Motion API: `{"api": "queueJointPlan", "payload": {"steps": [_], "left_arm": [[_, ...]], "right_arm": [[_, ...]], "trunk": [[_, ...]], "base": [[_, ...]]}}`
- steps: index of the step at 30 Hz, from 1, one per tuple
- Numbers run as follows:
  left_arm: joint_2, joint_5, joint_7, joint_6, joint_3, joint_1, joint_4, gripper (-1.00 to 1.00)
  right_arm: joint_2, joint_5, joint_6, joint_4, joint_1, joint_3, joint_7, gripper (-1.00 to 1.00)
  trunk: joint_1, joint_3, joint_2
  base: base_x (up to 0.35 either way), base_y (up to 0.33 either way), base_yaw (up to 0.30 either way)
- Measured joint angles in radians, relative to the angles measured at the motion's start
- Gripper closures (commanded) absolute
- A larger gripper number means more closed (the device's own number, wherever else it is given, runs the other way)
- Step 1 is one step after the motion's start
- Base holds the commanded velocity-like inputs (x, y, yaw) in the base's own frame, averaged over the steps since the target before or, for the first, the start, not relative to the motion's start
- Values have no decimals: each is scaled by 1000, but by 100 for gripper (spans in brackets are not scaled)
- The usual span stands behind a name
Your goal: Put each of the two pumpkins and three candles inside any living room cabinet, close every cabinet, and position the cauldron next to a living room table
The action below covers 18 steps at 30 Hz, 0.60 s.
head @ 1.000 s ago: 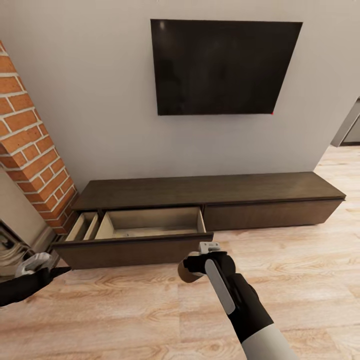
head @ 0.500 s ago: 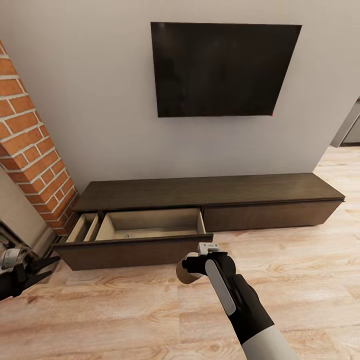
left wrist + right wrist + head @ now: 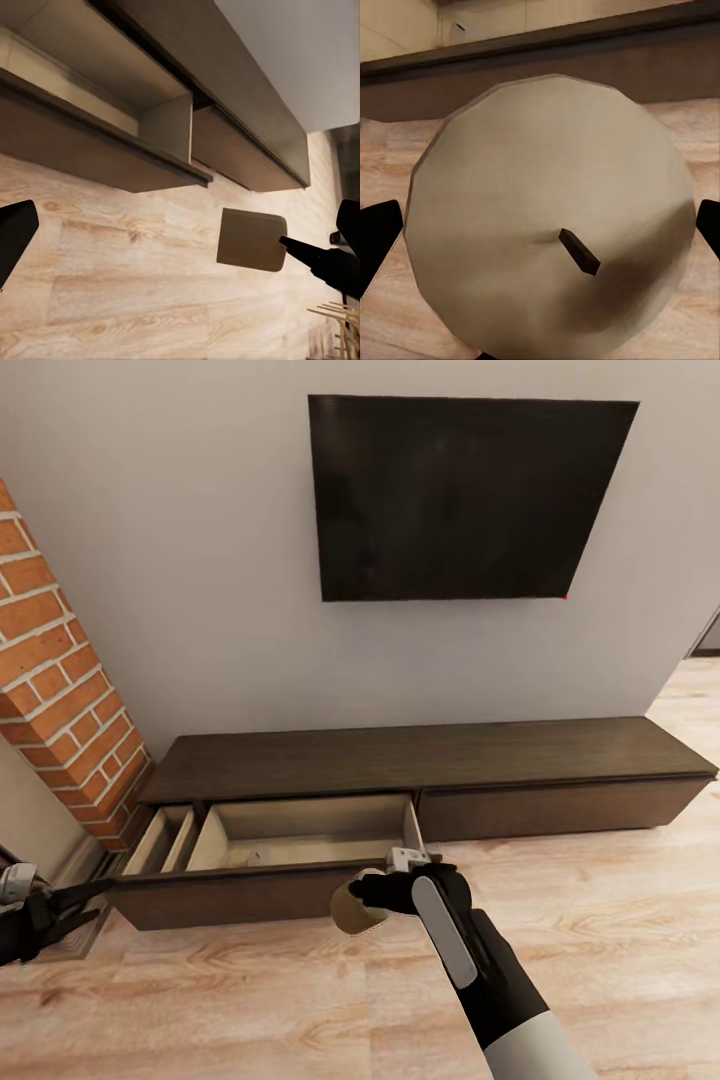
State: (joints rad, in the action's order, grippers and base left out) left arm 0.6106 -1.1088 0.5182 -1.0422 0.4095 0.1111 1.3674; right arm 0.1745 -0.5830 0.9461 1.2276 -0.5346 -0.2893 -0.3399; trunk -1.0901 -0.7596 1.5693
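The cabinet [image 3: 420,752] runs along the wall, and its left drawer [image 3: 300,830] is pulled out, showing pale inner walls. My right gripper [image 3: 368,898] is shut on a beige candle [image 3: 348,910] and holds it well above the floor, in front of the open drawer. In the right wrist view the candle [image 3: 510,172] sits between the fingertips [image 3: 375,244], wick toward the camera. The left wrist view shows the same candle [image 3: 251,238] beside the open drawer [image 3: 112,142]. My left gripper [image 3: 88,905] is open low at the left, near the drawer's left end. A small pale thing [image 3: 255,855] lies in the drawer, too small to identify.
A dark TV [image 3: 460,495] hangs on the grey wall above the cabinet. A red brick column [image 3: 50,660] stands at the cabinet's left end. Light wooden floor [image 3: 250,1000] stretches in front, and the right drawer front [image 3: 560,805] is shut.
The head view has moved closer and shifted. My right gripper has carried the candle forward to the open drawer's front. The left arm has drawn back toward the left.
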Motion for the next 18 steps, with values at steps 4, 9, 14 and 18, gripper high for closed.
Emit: {"api": "queueJointPlan", "payload": {"steps": [4, 9, 14, 18], "left_arm": [[0, -1, 0, 0, 0, 0, 0, -100], [0, -5, 0, 0, 1, 0, 0, -100], [0, -7, 0, 0, 1, -2, 0, -100], [0, -7, 0, 0, 1, -3, 0, -100]], "right_arm": [[0, -1, -2, 0, 0, 1, 29, 100], [0, 1, -2, 0, 1, 2, 35, 100], [0, 2, -2, 0, 2, 2, 36, 100], [0, 1, -2, 0, 2, 3, 36, 100]], "trunk": [[0, 0, 0], [0, 0, 0], [0, 0, 0], [0, 0, 0]], "base": [[322, 19, 0], [331, 2, 0], [331, 0, 0], [305, 0, 0]]}}
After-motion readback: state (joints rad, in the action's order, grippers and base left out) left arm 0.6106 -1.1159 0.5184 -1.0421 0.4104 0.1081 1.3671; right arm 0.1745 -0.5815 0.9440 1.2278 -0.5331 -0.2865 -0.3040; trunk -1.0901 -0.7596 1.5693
